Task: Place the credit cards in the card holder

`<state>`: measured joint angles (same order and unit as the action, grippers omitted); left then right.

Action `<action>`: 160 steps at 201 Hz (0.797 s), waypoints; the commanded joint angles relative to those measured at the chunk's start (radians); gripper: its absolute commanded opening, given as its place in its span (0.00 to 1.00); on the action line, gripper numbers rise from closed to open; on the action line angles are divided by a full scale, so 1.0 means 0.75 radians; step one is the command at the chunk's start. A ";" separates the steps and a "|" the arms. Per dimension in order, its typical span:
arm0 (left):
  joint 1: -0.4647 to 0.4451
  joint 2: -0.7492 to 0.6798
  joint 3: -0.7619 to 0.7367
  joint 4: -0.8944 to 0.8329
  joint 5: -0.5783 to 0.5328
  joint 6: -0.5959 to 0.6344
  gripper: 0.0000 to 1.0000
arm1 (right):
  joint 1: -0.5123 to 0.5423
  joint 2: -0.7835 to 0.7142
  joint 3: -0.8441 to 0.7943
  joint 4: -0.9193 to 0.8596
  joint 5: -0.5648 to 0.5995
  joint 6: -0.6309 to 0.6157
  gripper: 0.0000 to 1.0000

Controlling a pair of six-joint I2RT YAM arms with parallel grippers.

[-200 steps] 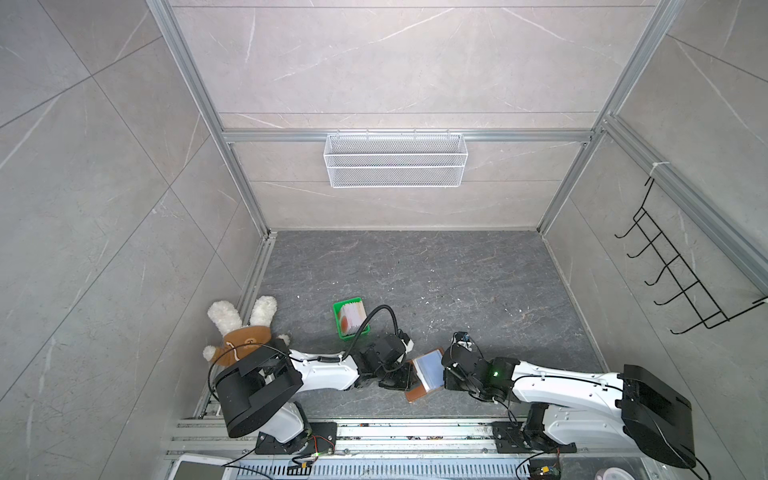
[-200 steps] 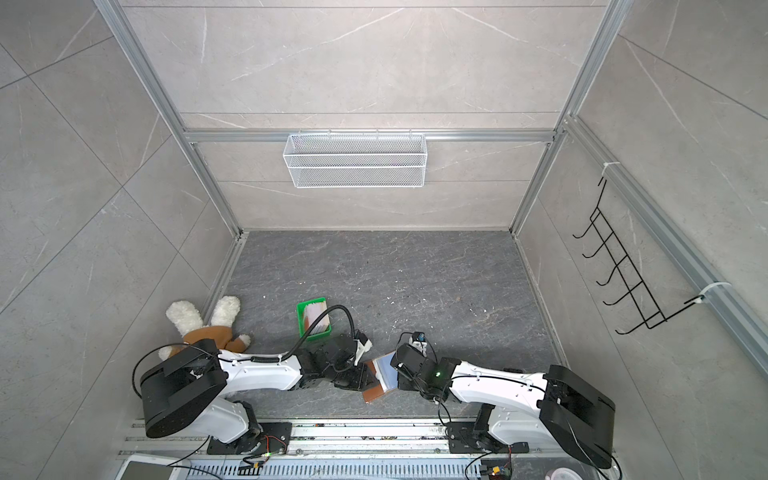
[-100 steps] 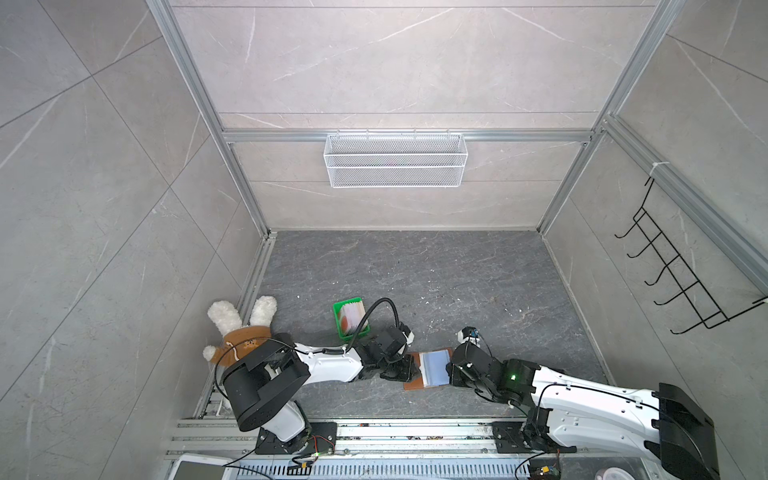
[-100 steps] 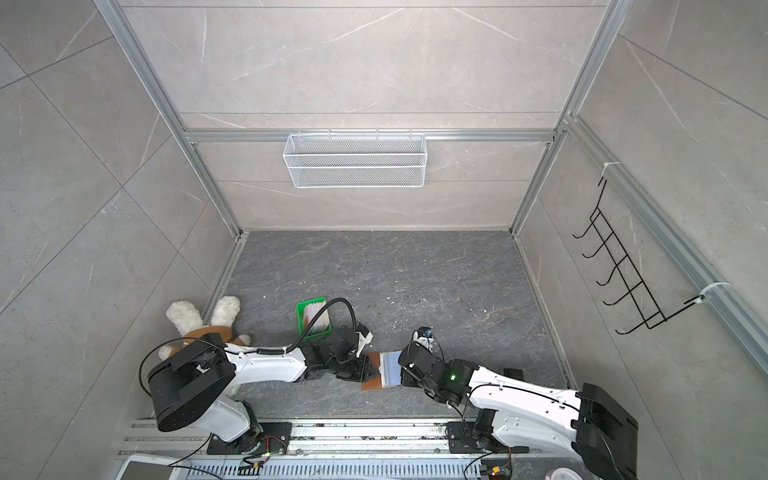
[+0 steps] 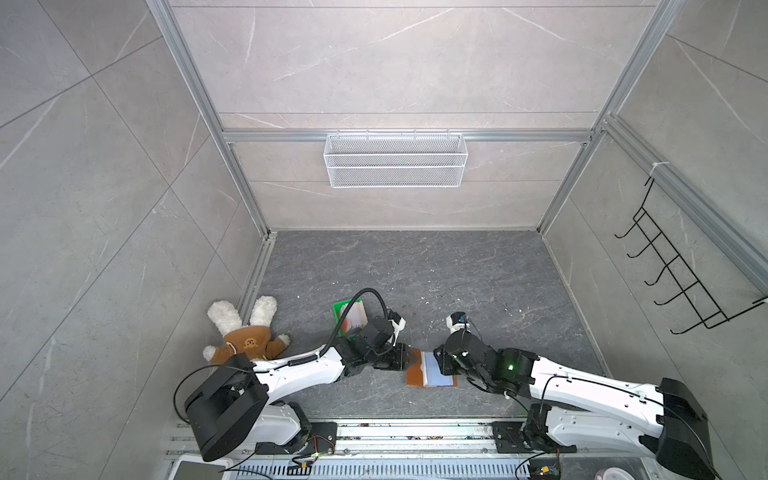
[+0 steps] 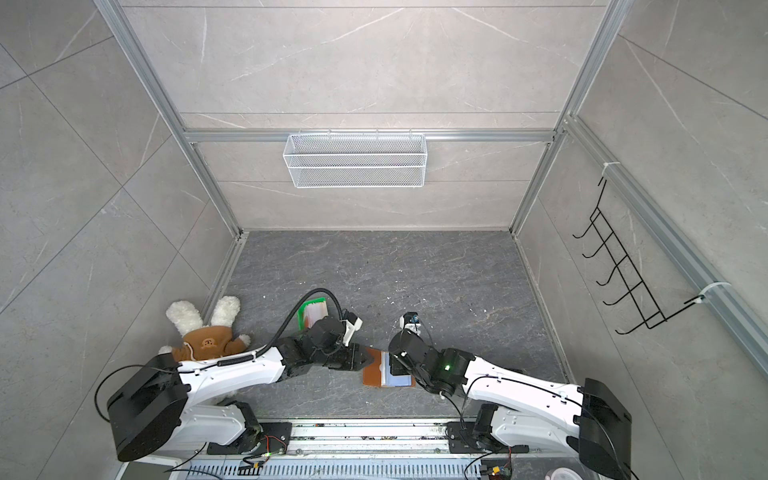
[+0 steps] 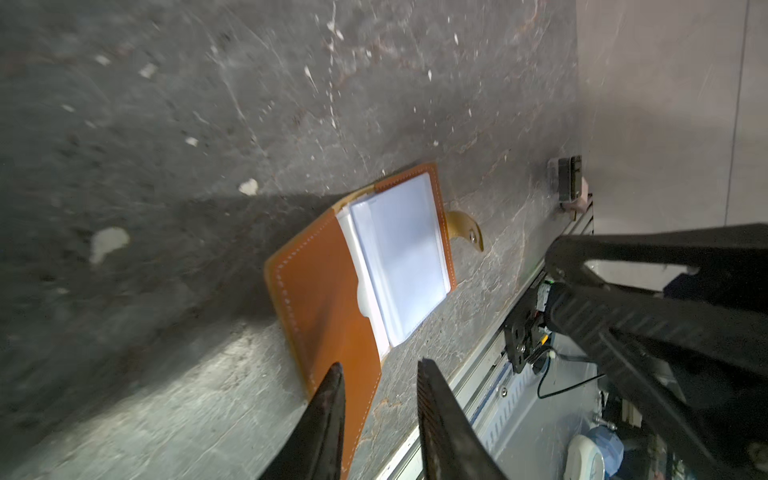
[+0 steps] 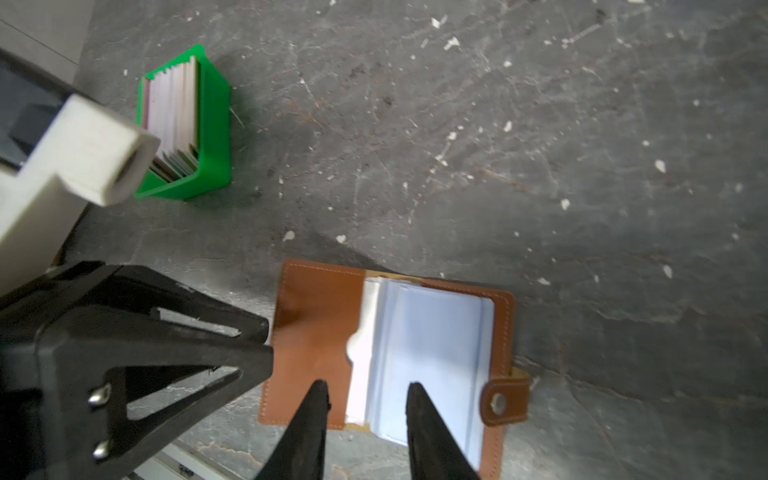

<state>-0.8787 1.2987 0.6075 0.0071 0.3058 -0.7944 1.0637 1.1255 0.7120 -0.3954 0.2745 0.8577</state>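
Gaping left claw (image 7: 378, 368) and right claw (image 8: 366, 385) flank one card holder (image 5: 417, 372).

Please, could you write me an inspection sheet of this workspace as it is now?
Surface: dark grey floor, white flecks.
Job's things: card holder lies open, sleeves up; credit cards stand in green tray.
Clutter: plush rabbit beside left arm.
Grippers: left gripper and right gripper open, at opposite edges of the holder, holding nothing.
Cables: black hose loops by the tray.
Surroundings: wire basket on back wall, hook rack on right wall.
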 commanded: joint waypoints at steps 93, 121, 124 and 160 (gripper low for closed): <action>0.435 -0.365 0.068 -0.662 -0.166 0.172 0.41 | 0.052 0.453 0.420 0.085 -0.006 -0.160 0.48; 0.573 -0.366 0.094 -0.778 -0.226 0.196 0.42 | 0.054 0.394 0.368 0.096 -0.002 -0.137 0.48; 0.584 -0.365 0.097 -0.788 -0.235 0.198 0.42 | 0.054 0.386 0.363 0.094 0.000 -0.137 0.48; 0.721 -0.348 0.111 -0.818 -0.263 0.215 0.41 | 0.054 0.324 0.319 0.067 0.017 -0.133 0.48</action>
<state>-0.3862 1.0355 0.6487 -0.5468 0.1383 -0.6724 1.0977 1.4166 0.9798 -0.3397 0.2768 0.7475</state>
